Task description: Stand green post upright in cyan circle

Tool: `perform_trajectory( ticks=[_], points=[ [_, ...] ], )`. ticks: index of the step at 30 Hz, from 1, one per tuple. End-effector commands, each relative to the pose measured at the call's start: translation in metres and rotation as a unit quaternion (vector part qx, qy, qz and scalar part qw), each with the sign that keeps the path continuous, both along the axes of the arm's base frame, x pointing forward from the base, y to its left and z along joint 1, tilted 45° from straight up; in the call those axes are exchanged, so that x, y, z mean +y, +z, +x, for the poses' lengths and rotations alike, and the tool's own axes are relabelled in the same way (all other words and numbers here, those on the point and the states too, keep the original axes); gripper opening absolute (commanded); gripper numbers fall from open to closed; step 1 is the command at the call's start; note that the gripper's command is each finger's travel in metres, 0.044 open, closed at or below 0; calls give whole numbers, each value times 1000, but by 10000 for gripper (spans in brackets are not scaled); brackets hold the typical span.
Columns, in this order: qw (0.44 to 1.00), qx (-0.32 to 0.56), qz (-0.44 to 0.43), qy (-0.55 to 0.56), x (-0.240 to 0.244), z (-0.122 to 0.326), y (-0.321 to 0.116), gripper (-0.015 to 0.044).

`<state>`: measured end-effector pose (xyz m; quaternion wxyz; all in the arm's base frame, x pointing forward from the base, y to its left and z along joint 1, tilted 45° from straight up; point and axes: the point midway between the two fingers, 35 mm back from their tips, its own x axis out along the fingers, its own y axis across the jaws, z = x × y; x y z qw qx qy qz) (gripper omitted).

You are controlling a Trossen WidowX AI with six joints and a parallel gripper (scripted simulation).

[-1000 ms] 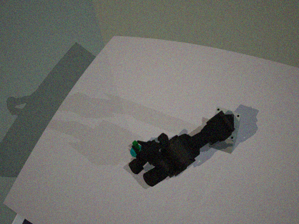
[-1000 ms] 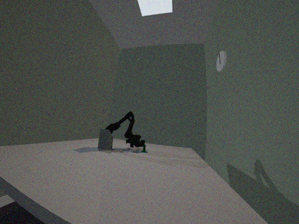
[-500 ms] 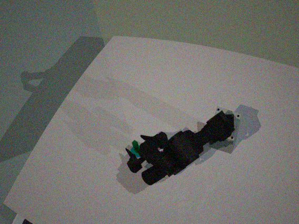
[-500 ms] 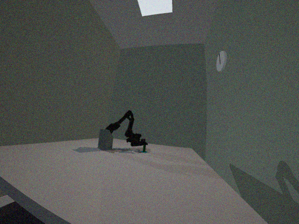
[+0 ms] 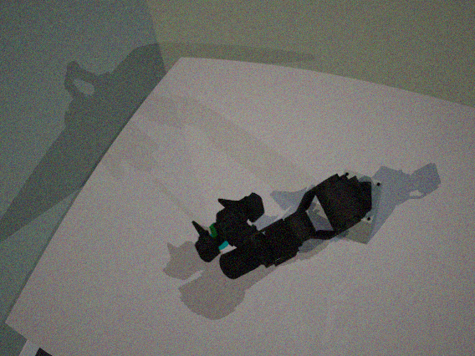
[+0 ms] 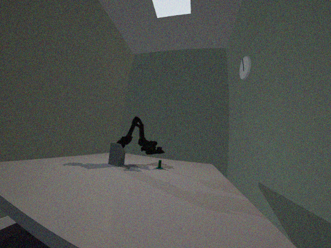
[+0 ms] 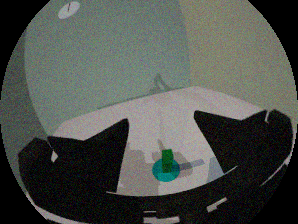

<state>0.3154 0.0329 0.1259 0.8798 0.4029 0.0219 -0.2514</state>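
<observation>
The green post (image 5: 213, 231) (image 6: 159, 163) (image 7: 167, 161) stands upright on the table. In the wrist view its foot is inside the cyan circle (image 5: 223, 246) (image 7: 159, 176), near its middle. In the top view the arm hides part of the post and most of the circle. My gripper (image 5: 206, 211) (image 6: 164, 152) (image 7: 162, 117) is wide open with nothing between its fingers. It is raised above the post and does not touch it.
The pale table (image 5: 251, 109) (image 6: 131, 204) (image 7: 230, 102) carries the arm's grey base (image 6: 116, 155), which stands behind the gripper. Shadows of the arm lie on the table around the circle. A round clock (image 6: 245, 67) (image 7: 69, 10) hangs on the wall.
</observation>
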Motion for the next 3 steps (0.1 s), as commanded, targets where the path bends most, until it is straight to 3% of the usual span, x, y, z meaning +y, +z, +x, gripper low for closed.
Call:
perform_trajectory(
  ticks=[1,3],
  points=[
    [1000,4,-4,3,-11,-7,7,400],
    [1000,4,-5,3,-12,-8,7,400]
  ],
)
